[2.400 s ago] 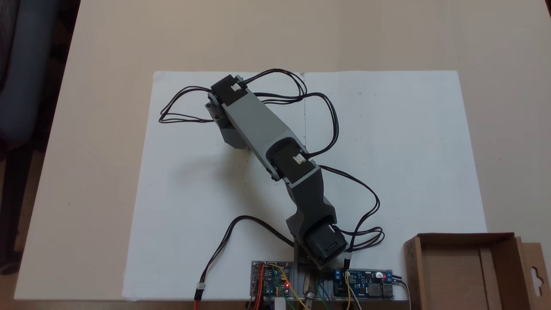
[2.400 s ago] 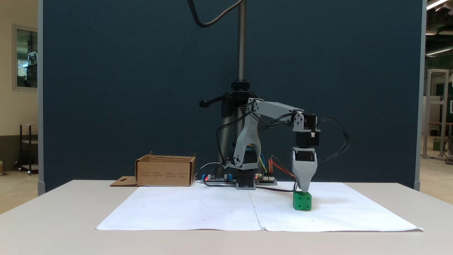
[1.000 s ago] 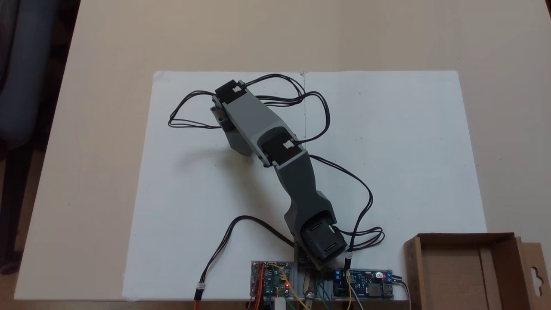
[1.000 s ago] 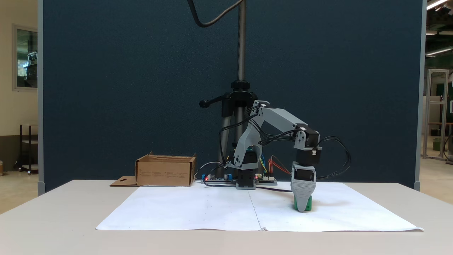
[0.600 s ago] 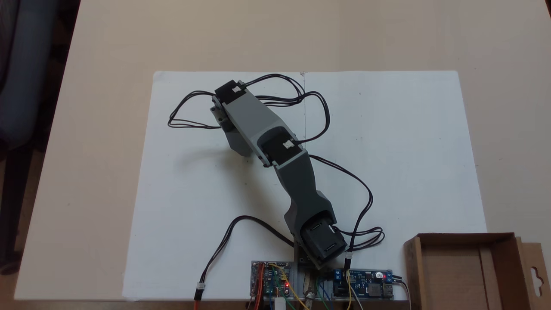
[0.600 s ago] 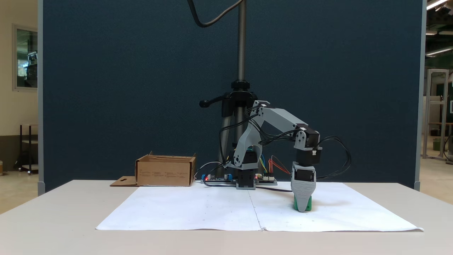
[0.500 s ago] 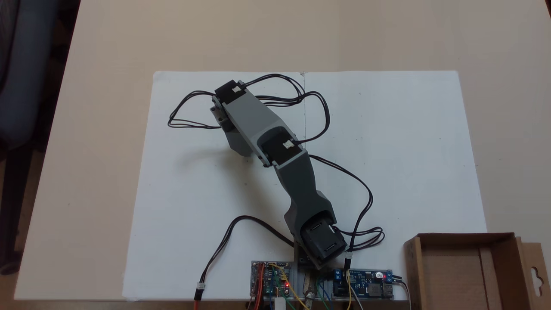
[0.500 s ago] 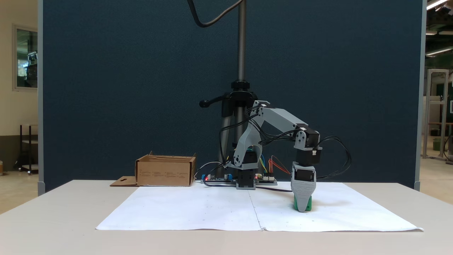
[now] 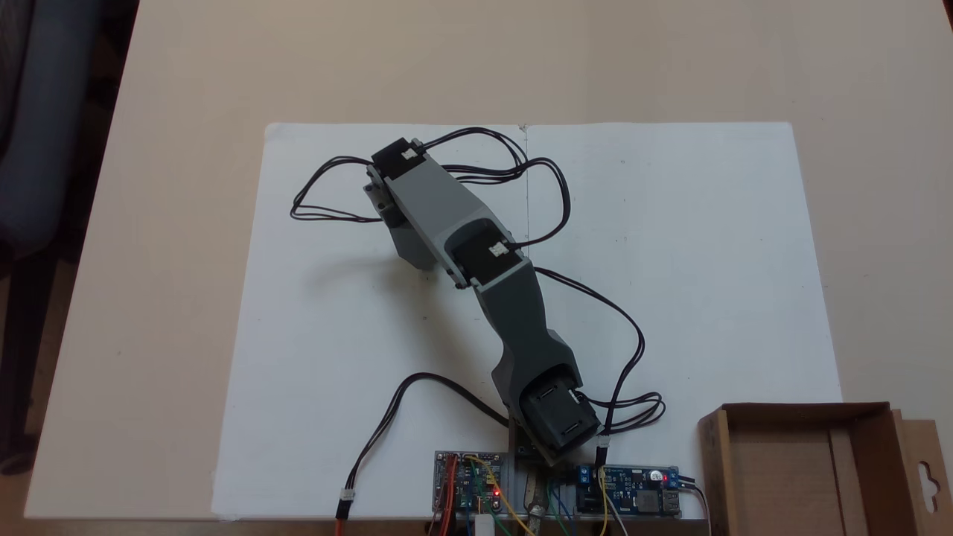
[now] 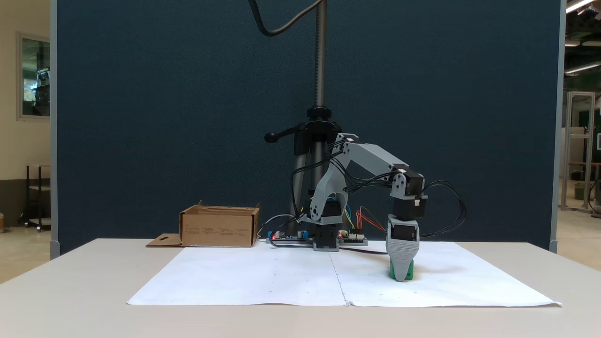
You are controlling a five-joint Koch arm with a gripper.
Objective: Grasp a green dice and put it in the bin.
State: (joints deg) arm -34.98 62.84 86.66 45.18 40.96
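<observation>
Beige table, white paper, blue partition

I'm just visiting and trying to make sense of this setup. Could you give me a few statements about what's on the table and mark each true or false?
1. The green dice sits on the white paper, partly hidden behind the pincer. True.
2. The cardboard bin already holds the dice. False: the dice is on the paper, far from the bin.
3. The arm is raised high above the table. False: its pincer reaches down to the paper.
4. The bin stands off the paper. True.
</observation>
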